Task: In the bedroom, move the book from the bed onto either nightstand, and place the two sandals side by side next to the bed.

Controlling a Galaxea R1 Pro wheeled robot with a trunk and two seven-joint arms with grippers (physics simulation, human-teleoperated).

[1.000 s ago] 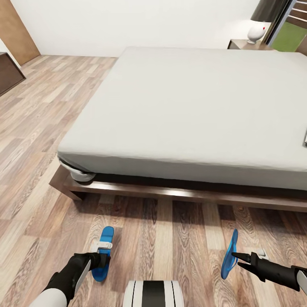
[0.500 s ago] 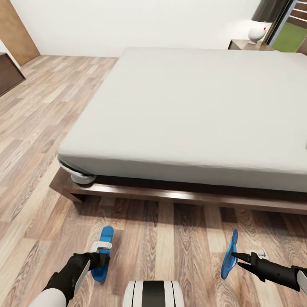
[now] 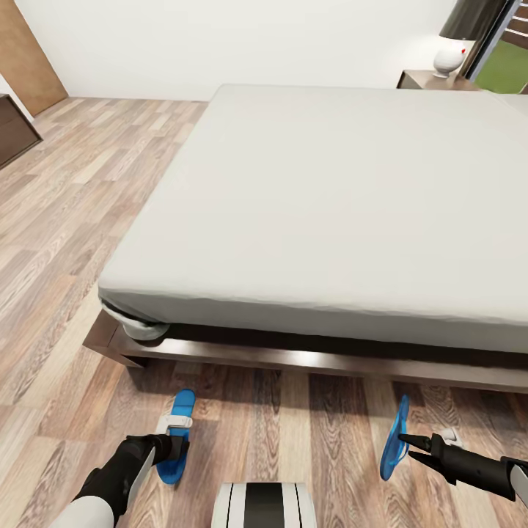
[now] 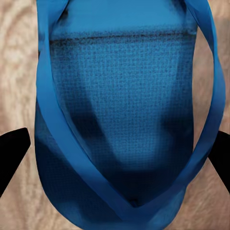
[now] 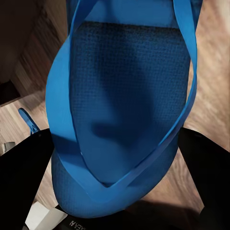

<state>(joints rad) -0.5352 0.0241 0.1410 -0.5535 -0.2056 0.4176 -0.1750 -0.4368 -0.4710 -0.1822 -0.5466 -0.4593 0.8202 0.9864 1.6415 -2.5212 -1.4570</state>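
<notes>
Off-white bed (image 3: 330, 198): one, we face its long side.
Floor (image 3: 66, 220): wood planks.
Sandals: two, bright blue, well apart, near the bed frame.
Left sandal (image 3: 176, 436): flat, left gripper (image 3: 178, 447) fingers clenched on it.
Right sandal (image 3: 394, 438): on edge, right gripper (image 3: 402, 440) fingers grasping it.
Handling: we judge them light, flexible; grip the sole's edge.
</notes>
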